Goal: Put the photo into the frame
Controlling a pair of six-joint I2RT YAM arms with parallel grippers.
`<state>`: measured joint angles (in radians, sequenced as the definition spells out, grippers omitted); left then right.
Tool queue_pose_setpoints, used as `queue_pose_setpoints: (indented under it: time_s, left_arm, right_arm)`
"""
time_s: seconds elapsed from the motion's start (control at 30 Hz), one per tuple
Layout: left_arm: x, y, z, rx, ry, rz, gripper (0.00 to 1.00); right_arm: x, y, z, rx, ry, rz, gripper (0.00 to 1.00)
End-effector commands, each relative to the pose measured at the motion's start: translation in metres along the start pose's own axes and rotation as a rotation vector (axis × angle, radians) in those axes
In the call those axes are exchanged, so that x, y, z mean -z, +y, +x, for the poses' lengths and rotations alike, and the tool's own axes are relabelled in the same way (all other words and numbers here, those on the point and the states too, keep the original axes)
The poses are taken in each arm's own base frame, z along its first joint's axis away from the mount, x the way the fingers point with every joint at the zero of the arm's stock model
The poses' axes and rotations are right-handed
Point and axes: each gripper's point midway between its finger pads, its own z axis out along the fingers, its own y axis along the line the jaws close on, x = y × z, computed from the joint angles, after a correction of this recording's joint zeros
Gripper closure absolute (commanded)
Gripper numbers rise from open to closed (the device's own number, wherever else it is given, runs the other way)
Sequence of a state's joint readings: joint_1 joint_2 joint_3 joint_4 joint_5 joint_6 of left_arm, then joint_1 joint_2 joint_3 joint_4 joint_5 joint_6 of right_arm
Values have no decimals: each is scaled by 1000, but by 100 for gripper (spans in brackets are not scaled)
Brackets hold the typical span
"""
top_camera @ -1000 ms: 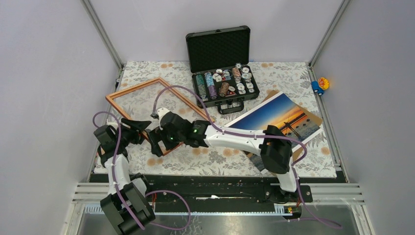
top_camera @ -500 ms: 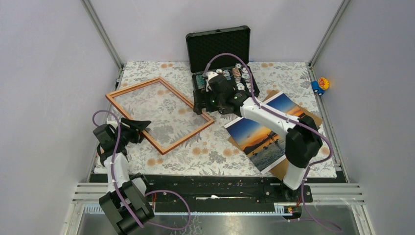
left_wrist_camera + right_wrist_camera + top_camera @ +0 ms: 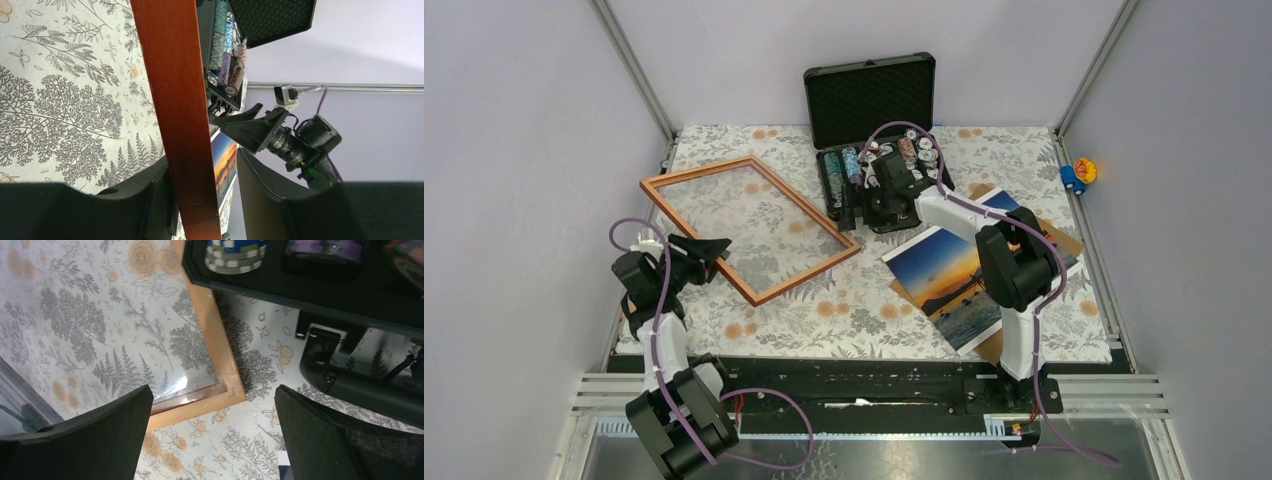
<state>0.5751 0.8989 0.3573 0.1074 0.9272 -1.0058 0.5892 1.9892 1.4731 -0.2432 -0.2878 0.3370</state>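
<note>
Tablecloth [image 3: 844, 310] floral, grey walls [image 3: 524, 120] | left claw [image 3: 202, 170] astride frame [image 3: 175, 75], unclamped | right claw [image 3: 212, 390] agape

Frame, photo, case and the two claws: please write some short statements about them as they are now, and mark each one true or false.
1. The photo lies inside the frame. False: it lies outside, to the right of the frame, on a brown board.
2. The right claw is open and holds nothing. True.
3. The fingers of the left claw stand on both sides of a frame rail. True.
4. The case is closed. False: its lid stands up and the chips show.
5. The photo lies picture side up. True.
</note>
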Motion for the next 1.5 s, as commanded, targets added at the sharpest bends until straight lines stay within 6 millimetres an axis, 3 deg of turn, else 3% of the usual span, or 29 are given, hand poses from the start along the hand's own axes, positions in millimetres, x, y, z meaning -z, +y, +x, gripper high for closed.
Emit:
queue_pose_setpoints:
  time_s: [0.0, 0.27, 0.43, 0.6, 0.73, 0.9, 1.47]
  left_arm:
    - [1, -19, -6, -85, -9, 78, 52]
    - [1, -21, -9, -96, -15, 79, 53]
    - [1, -21, -9, -104, -17, 79, 54]
    - [1, -20, -9, -105, -17, 78, 54]
    - [1, -20, -9, -105, -20, 77, 55]
    - [1, -20, -9, -105, -20, 76, 55]
    - [1, -19, -8, -107, -22, 71, 55]
  right_arm:
    - [-7, 6, -21, -6, -23, -85, 0]
    - [-25, -7, -32, -117, -11, -95, 0]
    - [-39, -8, -29, -170, 15, -112, 2]
    - [-46, -1, -20, -198, 41, -172, 10]
    - [-46, 5, -17, -199, 51, -211, 22]
    - [-45, 12, -14, -176, 61, -235, 28]
    - [-43, 11, 10, -65, 101, -116, 24]
